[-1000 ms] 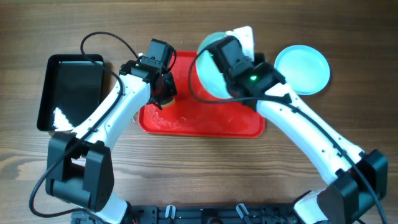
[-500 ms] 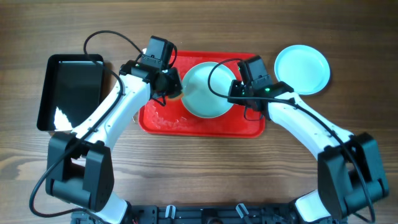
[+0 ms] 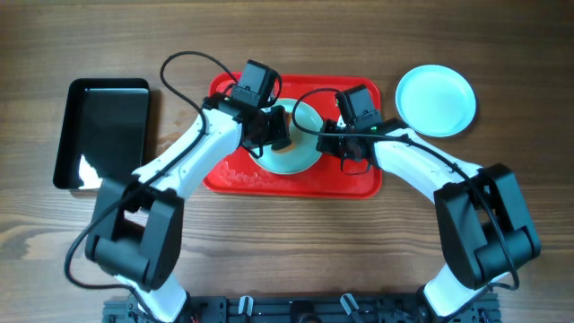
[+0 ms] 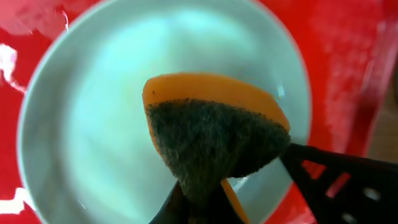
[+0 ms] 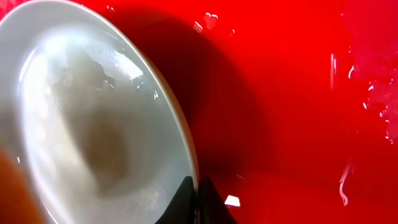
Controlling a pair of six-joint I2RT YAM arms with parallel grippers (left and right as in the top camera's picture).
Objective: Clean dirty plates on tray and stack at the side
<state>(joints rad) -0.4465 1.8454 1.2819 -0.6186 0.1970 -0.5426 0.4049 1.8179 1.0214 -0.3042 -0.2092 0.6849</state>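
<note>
The red tray (image 3: pixel 359 179) sits in the middle of the tabletop (image 3: pixel 269 242), and one plate (image 3: pixel 300 160) is on it, near the middle. The right gripper (image 3: pixel 341 148) is closed tight on the edge of this plate, on the side that faces the right end of the tray. From the right wrist view, that edge looks tipped up a little off the tray, with a dark shadow under it. The left gripper (image 3: pixel 272 136) hangs over the side of the plate that faces the left end of the tray. It is closed tight on a sponge (image 4: pixel 214 134), orange on one side and rough and dark on the other, and the rough side faces the camera. I cannot tell if the sponge is touching the plate. A second plate (image 3: pixel 435 99) lies on the tabletop just past the right end of the tray, and it looks clean. A black tray (image 3: pixel 103 126) is well off to the left of the red tray. I can see only these two plates. Here is what could go wrong. The plate and the tray look wet, and the right gripper has just a thin bit of the edge, so the plate could slip out. If the sponge pushes down too hard on its side, the plate could twist or pop free and bang on the tray. The sponge is held by one end, so it could bend away and miss some dirt.
</note>
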